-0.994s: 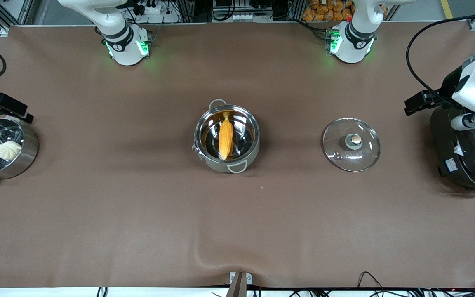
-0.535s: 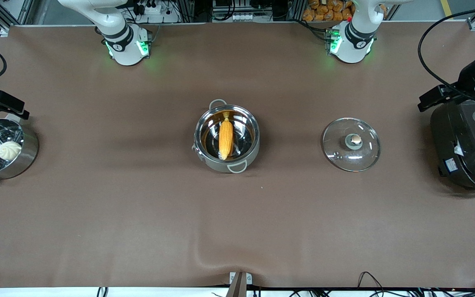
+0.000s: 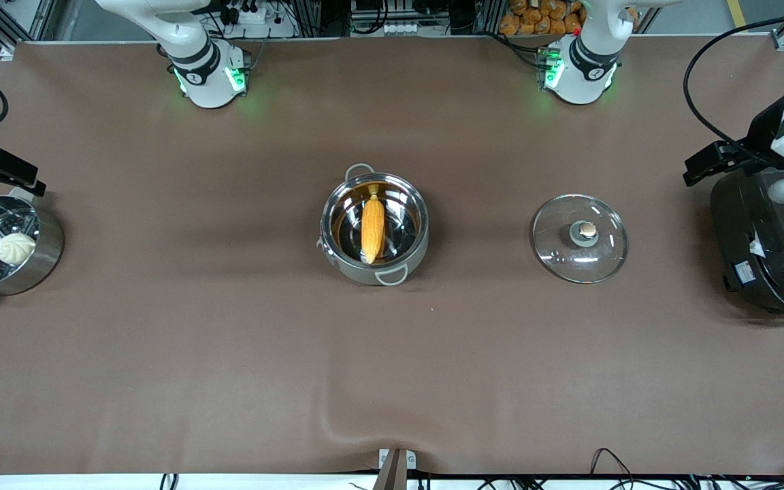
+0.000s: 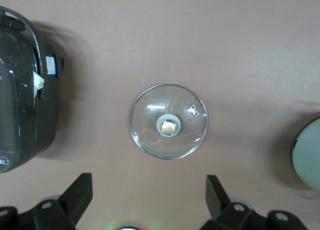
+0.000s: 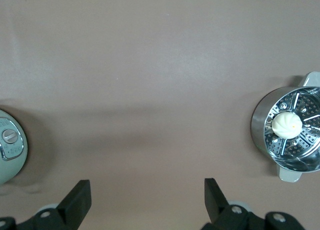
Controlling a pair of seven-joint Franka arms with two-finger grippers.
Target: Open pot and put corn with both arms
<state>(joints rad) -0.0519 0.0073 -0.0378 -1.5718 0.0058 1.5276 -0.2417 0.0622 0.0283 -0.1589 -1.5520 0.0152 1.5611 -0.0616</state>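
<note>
Yellow-orange corn lies inside the uncovered steel pot mid-tabletop. Its glass lid rests flat toward the left arm's end. Left pincer is spread high over bare table near the lid; right pincer is spread beside the steamer pot.

pot: middle of the bench, lid off
corn: in the pot, lying along the line from the bases to the front camera
lid: flat on the bench, beside the pot toward the left arm's end, well apart from it
rice cooker: left arm's end of the bench, lid between it and the pot
steamer pot: right arm's end of the bench
bun: in the steamer pot, on its insert
</note>
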